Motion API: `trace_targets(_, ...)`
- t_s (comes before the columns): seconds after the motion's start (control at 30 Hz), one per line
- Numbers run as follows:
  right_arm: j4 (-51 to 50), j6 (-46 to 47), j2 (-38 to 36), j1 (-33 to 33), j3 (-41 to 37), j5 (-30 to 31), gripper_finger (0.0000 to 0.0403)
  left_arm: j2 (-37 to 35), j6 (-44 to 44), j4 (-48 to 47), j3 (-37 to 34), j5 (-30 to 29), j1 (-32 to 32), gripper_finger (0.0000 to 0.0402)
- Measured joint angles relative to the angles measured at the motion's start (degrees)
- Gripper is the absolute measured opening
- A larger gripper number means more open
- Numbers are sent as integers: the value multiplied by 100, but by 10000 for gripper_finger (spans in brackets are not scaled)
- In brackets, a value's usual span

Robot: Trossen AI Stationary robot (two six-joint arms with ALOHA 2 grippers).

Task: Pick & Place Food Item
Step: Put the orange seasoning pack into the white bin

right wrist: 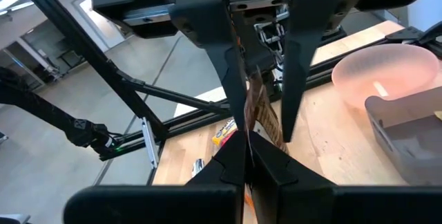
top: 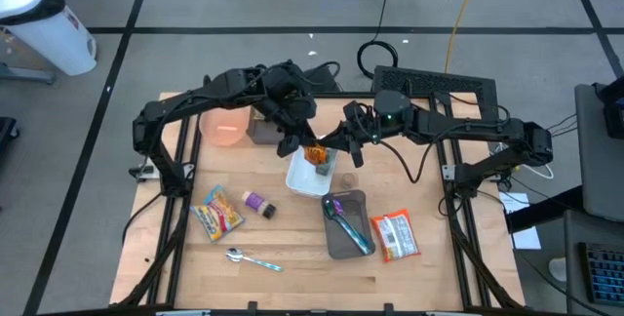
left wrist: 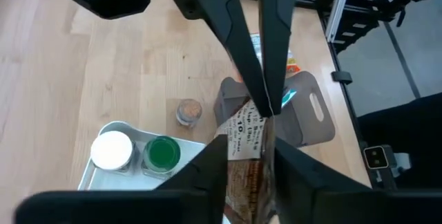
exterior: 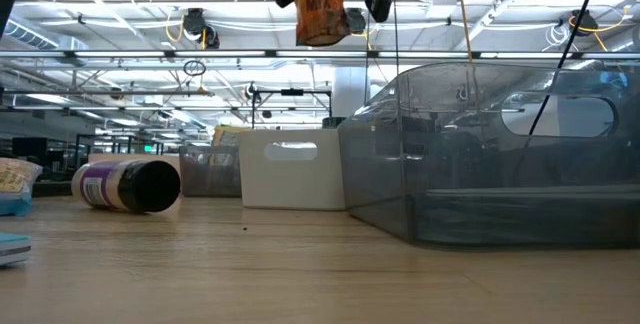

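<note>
An orange taco-mix packet hangs in the air above the white tray; it also shows in the low view. My right gripper comes in from the table's right and is shut on the packet. My left gripper comes in from the left and is open, with one finger on each side of the packet. I cannot tell whether these fingers touch it. The tray holds a white-lidded jar and a green-lidded jar. My right gripper pinches the packet's upper edge between its two fingertips. The fingers slant in from the table's right. The packet hangs upright below the hold, lifted clear of the tray and table.
A pink bowl and a grey bin stand at the back left. A grey tray with utensils and a red-white packet lie at the front right. A yellow packet, a purple bottle and a spoon lie at the front left.
</note>
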Motion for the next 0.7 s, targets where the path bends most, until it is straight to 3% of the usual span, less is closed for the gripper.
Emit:
trace_targets(0.33,0,-2,0,-2,0,-1,0,0,36,95,0,48,0,7)
trace_targets(0.7,24,-12,-9,2,0,-21,8,0,206,101,0,250,20,4)
